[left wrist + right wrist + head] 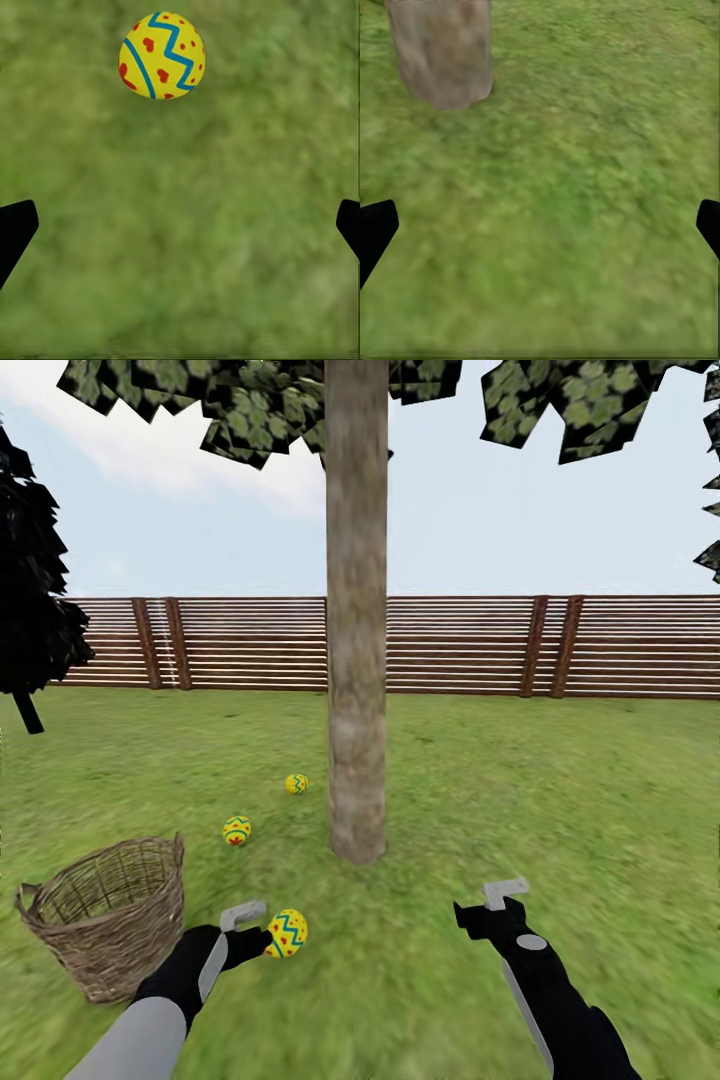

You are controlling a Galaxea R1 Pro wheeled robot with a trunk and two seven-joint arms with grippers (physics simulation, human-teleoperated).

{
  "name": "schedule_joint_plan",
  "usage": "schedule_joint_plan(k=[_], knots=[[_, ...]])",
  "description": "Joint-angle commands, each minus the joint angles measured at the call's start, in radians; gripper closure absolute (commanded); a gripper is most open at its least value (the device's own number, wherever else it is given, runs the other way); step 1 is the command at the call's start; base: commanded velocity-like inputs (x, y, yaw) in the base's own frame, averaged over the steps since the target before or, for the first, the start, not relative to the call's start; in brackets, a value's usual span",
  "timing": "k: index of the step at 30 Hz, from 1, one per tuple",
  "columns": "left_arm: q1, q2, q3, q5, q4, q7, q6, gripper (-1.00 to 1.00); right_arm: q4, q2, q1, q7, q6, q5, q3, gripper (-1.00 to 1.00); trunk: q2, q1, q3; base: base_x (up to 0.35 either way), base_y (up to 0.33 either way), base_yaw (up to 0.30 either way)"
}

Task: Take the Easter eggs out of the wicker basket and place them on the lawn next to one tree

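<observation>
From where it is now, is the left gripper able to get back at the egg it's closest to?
Probably yes: the left gripper is open, the egg lies right ahead on bare lawn, nothing between.

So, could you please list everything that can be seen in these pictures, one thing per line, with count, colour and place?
Easter eggs: three, yellow with red marks and blue zigzags; two on the grass left of the trunk, one at the left gripper's tip.
Wicker basket: one, brown, on the lawn at lower left; no egg seen inside.
Tree: one, pale grey-brown trunk, centre.
Dark tree: one, near-black, far left.
Fence: one, brown slats, across the back.
Lawn: green, all around.
Left gripper: black and grey, open, beside the nearest egg.
Right gripper: black and grey, open, over bare grass.
</observation>
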Motion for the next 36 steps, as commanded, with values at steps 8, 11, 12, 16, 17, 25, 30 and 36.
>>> schedule_joint_plan(k=[8,11,12,16,17,25,30,36], knots=[[-0.001,-0.004,0.008,-0.012,-0.002,-0.003,0.005,-1.0,-0.002,-0.001,0.0,0.001,0.007,0.011,0.002,-1.0,0.056,-0.031,0.024,-0.265,0.0,0.0],[-0.001,-0.004,0.007,-0.012,-0.002,-0.003,0.004,-1.0,-0.002,-0.001,0.0,0.001,0.007,0.012,0.002,-1.0,0.077,-0.043,0.033,-0.275,0.0,0.0],[-0.001,-0.004,0.008,-0.012,-0.002,-0.003,0.004,-1.0,-0.002,-0.001,0.0,0.001,0.007,0.012,0.002,-1.0,0.084,-0.047,0.037,-0.324,0.0,0.0],[-0.001,-0.002,0.008,-0.012,-0.003,-0.003,0.004,-1.0,-0.002,-0.001,0.0,0.001,0.007,0.012,0.002,-1.0,0.112,-0.062,0.049,-0.338,0.0,0.0],[-0.001,-0.002,0.008,-0.012,-0.004,-0.004,0.004,-1.0,-0.002,-0.001,0.0,0.001,0.007,0.012,0.002,-1.0,0.119,-0.066,0.052,-0.343,0.0,0.0],[-0.001,0.001,0.009,-0.012,-0.004,-0.003,0.005,-1.0,-0.001,-0.001,0.0,0.001,0.007,0.012,0.002,-1.0,0.175,-0.097,0.077,-0.344,0.0,0.0],[-0.001,0.001,0.01,-0.012,-0.004,-0.003,0.005,-1.0,0.012,-0.001,0.0,0.001,0.006,0.012,0.002,-1.0,0.21,-0.116,0.093,-0.332,0.0,0.0],[-0.001,-0.001,0.008,-0.01,-0.003,-0.002,0.004,-1.0,0.018,-0.001,0.0,0.001,0.005,0.012,0.002,-1.0,0.252,-0.139,0.112,-0.076,0.0,0.0]])
